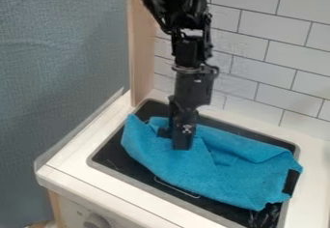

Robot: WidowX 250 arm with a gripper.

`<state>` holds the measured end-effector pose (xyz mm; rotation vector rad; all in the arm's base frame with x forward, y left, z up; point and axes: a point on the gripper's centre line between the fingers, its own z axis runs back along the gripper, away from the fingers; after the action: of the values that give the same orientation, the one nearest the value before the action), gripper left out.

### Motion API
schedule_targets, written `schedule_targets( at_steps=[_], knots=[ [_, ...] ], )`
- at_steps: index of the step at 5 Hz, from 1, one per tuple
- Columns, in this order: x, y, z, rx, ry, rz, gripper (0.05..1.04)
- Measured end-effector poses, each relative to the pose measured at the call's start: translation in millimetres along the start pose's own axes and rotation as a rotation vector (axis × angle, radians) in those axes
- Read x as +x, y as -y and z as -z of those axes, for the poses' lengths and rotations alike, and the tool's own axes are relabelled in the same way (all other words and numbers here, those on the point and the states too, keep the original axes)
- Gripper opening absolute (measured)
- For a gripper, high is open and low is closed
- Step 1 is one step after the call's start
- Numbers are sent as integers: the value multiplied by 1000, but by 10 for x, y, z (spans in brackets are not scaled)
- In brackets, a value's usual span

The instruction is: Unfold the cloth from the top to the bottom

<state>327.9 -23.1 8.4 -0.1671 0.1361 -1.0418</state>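
On the dark recessed panel [116, 162] of the toy kitchen, you have the cloth [245, 181], spread at a slant, with a folded band along its upper edge and creases near its middle. The gripper [177, 142] points down at the cloth's upper left part. You cannot tell whether it is released or clenched on fabric; verify this before any move.

CAUTION: If you grip more than one layer, the cloth is likely to travel as a bundle instead of unfolding. If your grip takes only a shallow pinch, the fabric may slip out partway through the pull. If you pull sideways rather than from top to bottom, expect the creases to twist into a new fold. If you lower the tool too far, it may press the cloth against the panel and drag the whole piece. The right end lies at the panel's rim and could catch there.

Count your items, working outward: one cloth, one gripper, one panel, one arm [184, 19], one white counter [77, 169], one knob [97, 221] at the front, one wooden post [140, 43] and one tiled wall [251, 48].
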Motion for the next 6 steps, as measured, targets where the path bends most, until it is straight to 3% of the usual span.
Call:
schedule_targets(
  at_steps=[1, 3, 4, 5, 6],
  knots=[
    [2, -12, 0, 1, 1, 2, 956],
    [29, -25, -1, 9, 18, 12, 365],
    [31, -24, -1, 9, 19, 16, 176],
    [34, -22, -1, 7, 22, 17, 80],
    [48, -7, 2, -1, 31, 24, 59]
  ],
)
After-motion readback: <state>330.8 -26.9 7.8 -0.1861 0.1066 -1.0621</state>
